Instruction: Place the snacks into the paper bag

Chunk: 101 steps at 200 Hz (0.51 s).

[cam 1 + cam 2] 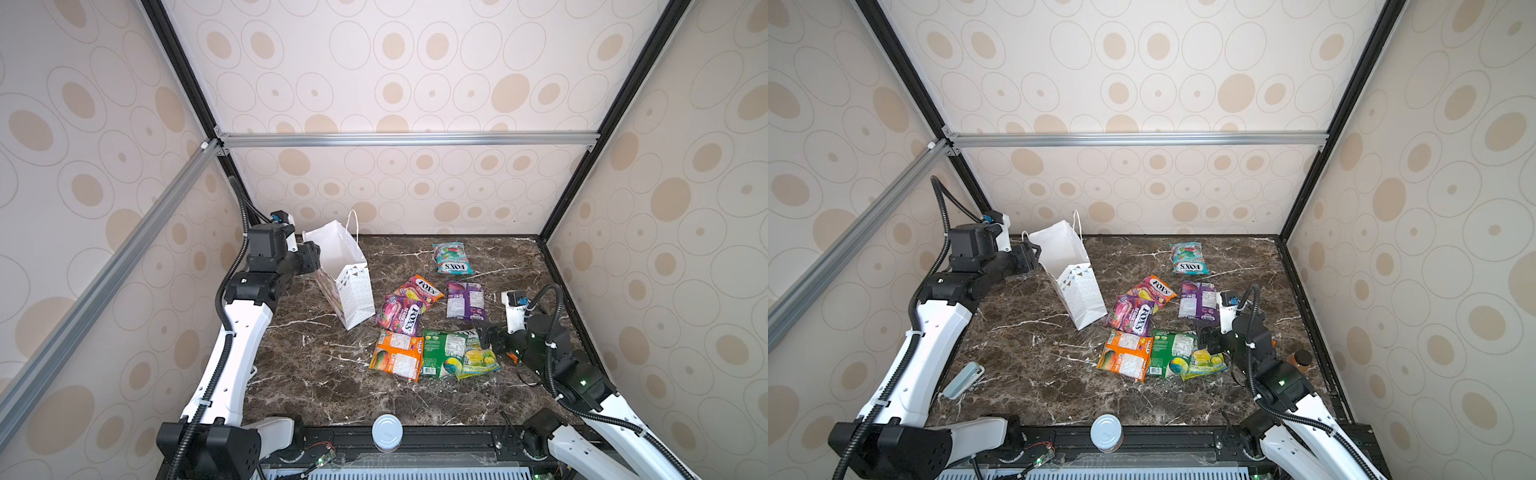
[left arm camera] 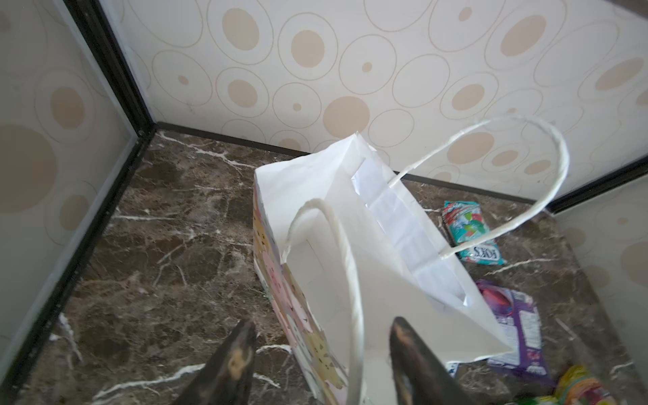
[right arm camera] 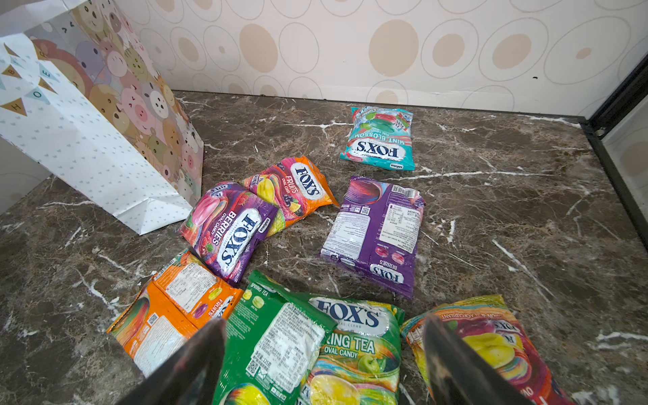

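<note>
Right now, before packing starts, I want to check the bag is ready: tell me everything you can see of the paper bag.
The paper bag is tall and white inside, with a dotted, bunting-printed narrow side and a cartoon-animal broad side. It stands on the marble table, leaning toward the left arm, mouth open, with no packet visible inside. Two white cord handles stick up; the near handle runs between the parted fingers of the left gripper.

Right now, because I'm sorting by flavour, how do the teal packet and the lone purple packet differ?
The teal packet lies front up, showing its big logo; the purple packet lies back up, showing label print and a barcode. The teal packet lies farther back; the purple packet is nearer the right end effector. Both lie flat on the table, outside the bag.
</note>
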Motion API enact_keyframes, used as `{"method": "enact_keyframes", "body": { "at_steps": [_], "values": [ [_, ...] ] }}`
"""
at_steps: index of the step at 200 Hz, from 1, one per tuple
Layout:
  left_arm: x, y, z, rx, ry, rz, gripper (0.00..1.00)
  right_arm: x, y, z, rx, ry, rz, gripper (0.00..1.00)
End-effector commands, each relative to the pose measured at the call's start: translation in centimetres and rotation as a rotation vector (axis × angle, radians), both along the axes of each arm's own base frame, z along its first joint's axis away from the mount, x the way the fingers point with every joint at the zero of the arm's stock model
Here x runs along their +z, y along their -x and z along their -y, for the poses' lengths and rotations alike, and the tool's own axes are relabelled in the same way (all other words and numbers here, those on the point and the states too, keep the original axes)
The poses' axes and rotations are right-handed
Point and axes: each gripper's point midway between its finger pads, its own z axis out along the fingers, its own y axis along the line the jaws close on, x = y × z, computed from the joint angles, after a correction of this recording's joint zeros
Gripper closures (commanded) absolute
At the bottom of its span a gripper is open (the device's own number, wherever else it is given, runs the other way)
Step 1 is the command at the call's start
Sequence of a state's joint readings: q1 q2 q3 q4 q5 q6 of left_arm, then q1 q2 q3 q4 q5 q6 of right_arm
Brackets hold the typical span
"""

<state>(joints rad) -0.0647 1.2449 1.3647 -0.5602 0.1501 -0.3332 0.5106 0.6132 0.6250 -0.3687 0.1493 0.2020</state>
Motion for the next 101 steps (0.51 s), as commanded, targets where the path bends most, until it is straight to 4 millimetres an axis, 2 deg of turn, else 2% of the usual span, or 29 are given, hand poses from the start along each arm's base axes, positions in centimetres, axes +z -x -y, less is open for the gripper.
{"method": "enact_keyframes", "body": {
  "at_steps": [1,38,82,101],
  "values": [
    [2.01,-0.16,-0.16,-0.001,-0.037,0.044,0.54,-0.50,0.18,-0.27,0.011,-0.010,-0.014,0.10],
    [1.77,-0.79,-0.17,-0.004,-0.049,0.029,0.73,-0.42,0.19,-0.48,0.020,-0.011,-0.018,0.10],
    [2.61,-0.70,-0.05,-0.021,-0.063,0.046,0.98,-0.60,0.15,-0.79,0.034,-0.002,-0.044,0.10],
    [2.50,-0.57,0.30,-0.040,-0.057,0.044,1.00,-0.55,0.26,-0.78,0.035,-0.002,-0.053,0.10]
  ]
}}
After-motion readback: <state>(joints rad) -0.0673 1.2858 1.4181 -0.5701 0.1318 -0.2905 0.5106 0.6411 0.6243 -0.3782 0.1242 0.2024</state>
